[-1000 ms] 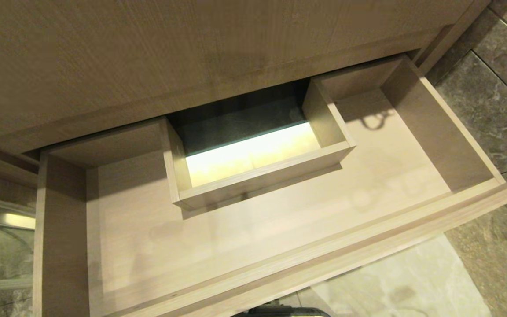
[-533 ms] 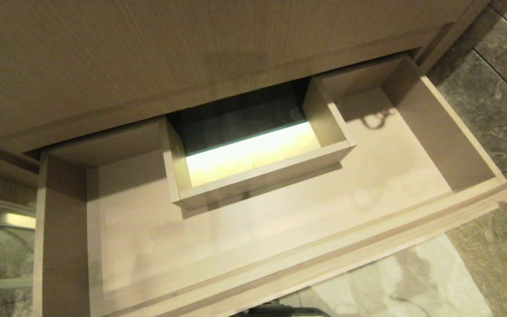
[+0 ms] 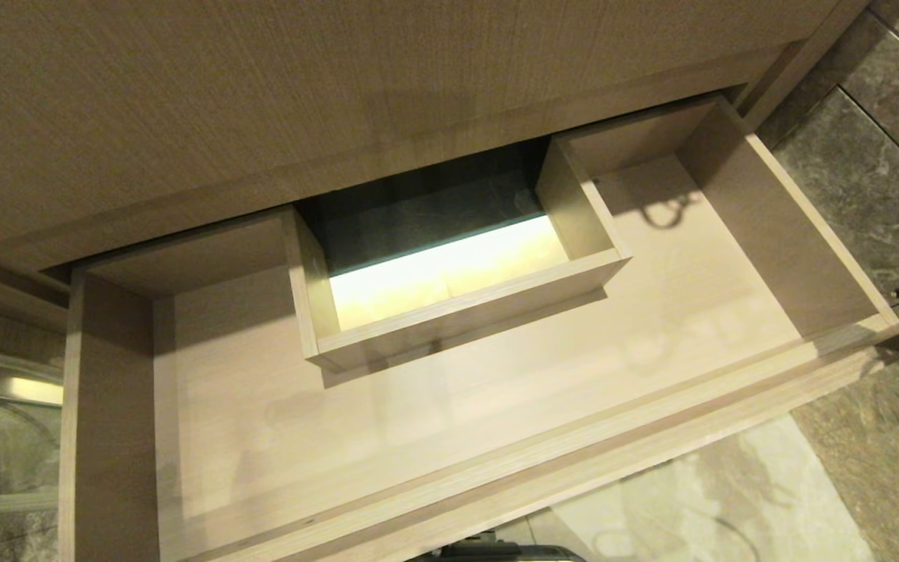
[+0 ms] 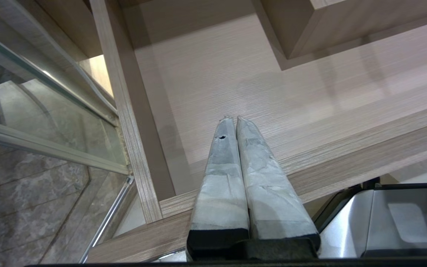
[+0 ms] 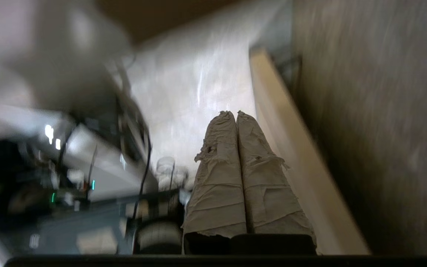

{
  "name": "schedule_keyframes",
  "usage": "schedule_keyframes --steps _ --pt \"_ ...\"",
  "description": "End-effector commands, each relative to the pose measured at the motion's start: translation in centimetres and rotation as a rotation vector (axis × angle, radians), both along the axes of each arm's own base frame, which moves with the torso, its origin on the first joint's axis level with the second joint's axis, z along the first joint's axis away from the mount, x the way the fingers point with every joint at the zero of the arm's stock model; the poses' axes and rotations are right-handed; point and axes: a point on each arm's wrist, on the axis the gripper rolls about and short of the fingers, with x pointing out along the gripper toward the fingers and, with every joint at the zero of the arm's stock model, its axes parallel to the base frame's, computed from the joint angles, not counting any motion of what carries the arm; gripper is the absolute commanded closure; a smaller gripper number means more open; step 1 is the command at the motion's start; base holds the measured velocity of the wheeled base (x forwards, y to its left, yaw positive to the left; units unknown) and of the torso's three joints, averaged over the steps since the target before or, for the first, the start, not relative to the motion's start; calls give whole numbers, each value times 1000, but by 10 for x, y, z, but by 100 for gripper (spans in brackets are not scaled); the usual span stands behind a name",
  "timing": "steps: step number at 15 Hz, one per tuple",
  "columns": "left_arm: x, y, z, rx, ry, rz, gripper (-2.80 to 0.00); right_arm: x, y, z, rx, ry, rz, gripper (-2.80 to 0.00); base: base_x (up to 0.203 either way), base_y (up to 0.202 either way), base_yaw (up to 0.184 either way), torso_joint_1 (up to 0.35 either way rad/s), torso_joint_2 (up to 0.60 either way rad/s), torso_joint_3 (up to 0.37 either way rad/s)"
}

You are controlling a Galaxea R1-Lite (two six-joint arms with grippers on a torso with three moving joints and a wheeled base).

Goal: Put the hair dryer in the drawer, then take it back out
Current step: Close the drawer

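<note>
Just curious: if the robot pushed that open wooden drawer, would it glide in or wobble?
The drawer looks built of rigid wood boards, so it is probably stiff, not wobbly. No items show inside it, so it is likely light and should glide in easily.

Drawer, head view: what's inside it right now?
The drawer holds only a fixed box-shaped divider around a lit gap. No hair dryer shows. The part under the cabinet top is hidden.

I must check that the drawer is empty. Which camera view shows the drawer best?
The head view: it shows the whole open drawer with its bare floor and inner box. The left wrist view shows only one corner behind the shut left gripper. The right wrist view gives a blurred edge.
</note>
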Motion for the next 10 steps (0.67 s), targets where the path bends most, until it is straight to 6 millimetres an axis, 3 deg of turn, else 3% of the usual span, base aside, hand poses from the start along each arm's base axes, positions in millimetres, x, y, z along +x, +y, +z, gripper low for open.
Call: schedule_keyframes --steps 1,10 --pt "0 0 0 0 1 0 0 16 -4 -5 -7 -19 14 0 0 0 0 0 0 0" --pt "0 0 0 0 1 0 0 29 -2 17 128 -355 131 0 0 0 0 0 0 0"
